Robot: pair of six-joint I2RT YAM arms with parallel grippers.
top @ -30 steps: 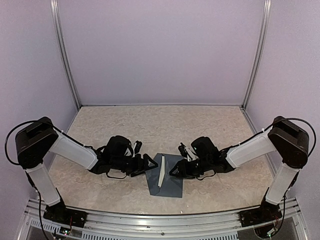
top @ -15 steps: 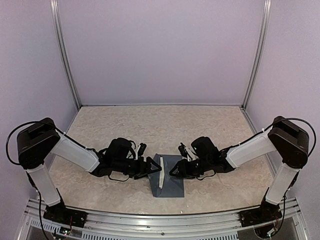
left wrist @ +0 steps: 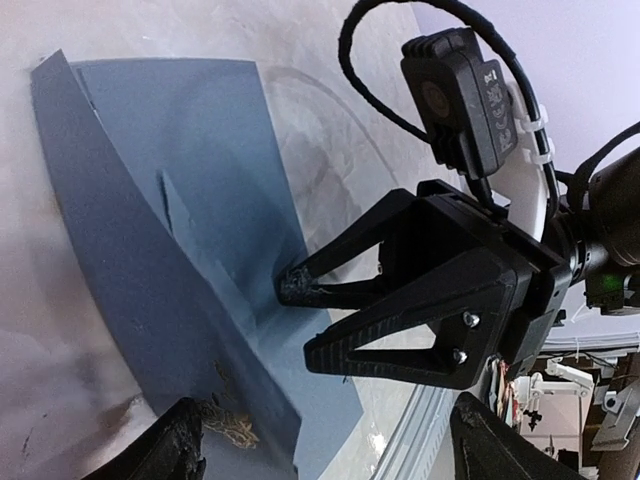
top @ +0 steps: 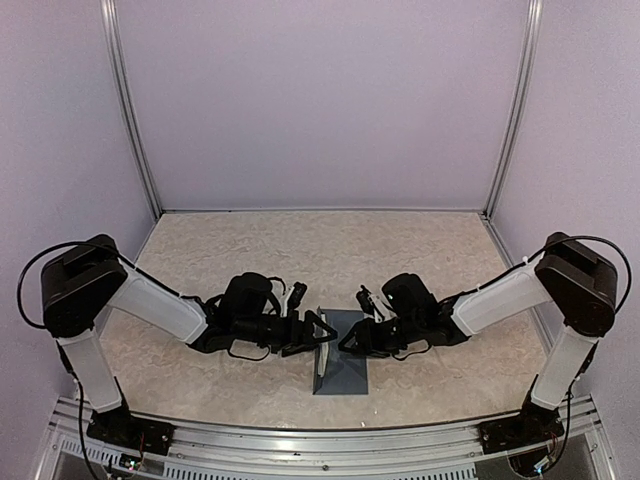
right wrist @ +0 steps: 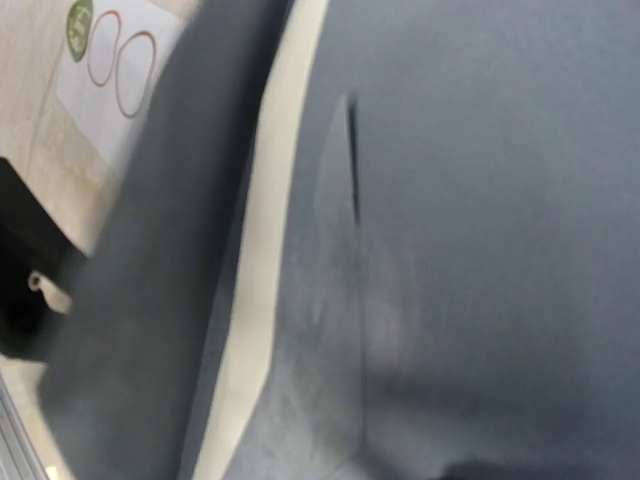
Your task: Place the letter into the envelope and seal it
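Observation:
The dark slate envelope (top: 342, 368) lies flat between both arms, with its flap (left wrist: 110, 270) raised along the left edge. A thin cream strip (right wrist: 262, 270), which looks like the letter's edge, runs along the mouth under the flap. My left gripper (top: 322, 333) is open at the flap. Its fingers (left wrist: 185, 448) stand wide apart, and the left one is at the flap's lower edge. My right gripper (left wrist: 303, 322) has its jaws partly apart, with one tip resting on top of the envelope's body (left wrist: 200, 130) and the other held above it. In the right wrist view the envelope fills most of the frame.
A small white sticker strip (right wrist: 105, 50) with circles lies on the beige tabletop (top: 320, 250) just beyond the raised flap. The metal rail (top: 320, 440) at the near table edge runs close under the envelope. Pale walls enclose the back and sides.
My left gripper has moved right against the envelope's left edge. The flap now stands steeper, so the envelope looks narrower from above. The right arm has stayed put.

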